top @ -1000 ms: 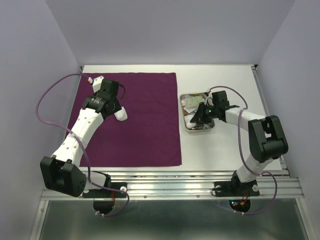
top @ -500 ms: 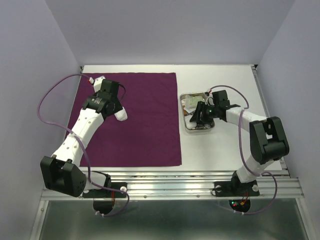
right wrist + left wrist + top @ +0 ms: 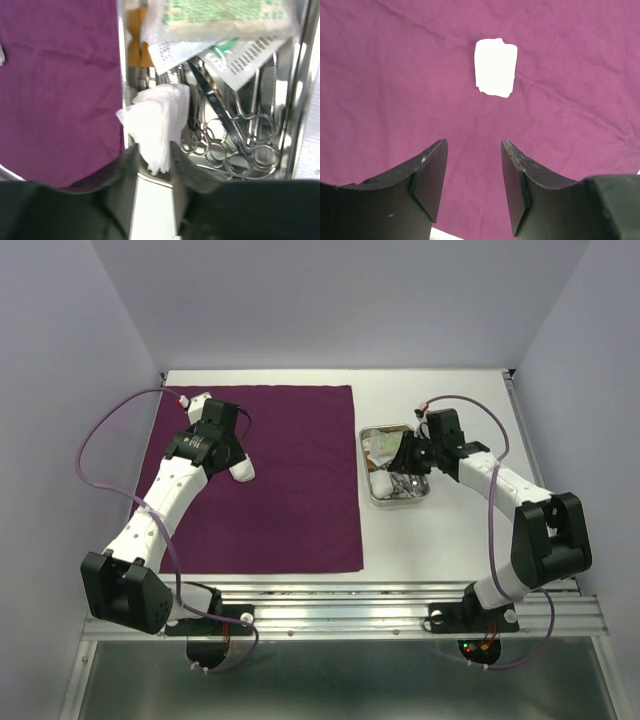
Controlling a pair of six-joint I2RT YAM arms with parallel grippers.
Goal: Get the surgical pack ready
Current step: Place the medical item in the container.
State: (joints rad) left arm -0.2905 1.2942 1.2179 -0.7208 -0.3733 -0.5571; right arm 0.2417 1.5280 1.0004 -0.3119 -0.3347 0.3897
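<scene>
At the left of the table (image 3: 450,540) the purple drape (image 3: 290,480) lies flat, a gauze pad (image 3: 495,67) on it just beyond the left gripper (image 3: 472,175), whose fingers stand apart and empty. Over the steel tray (image 3: 398,502) to its right, the right gripper (image 3: 155,170) straddles folded gauze (image 3: 157,125); whether it pinches, I cannot tell.

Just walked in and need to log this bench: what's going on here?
Two robot arms are putting a surgical pack together. A purple drape lies spread flat on the table with one white gauze pad on it; the left claw hangs open above it. The right claw is at the steel tray, straddling another gauze wad, though a firm grip isn't clear. Steel instruments and packets lie in the tray.
</scene>
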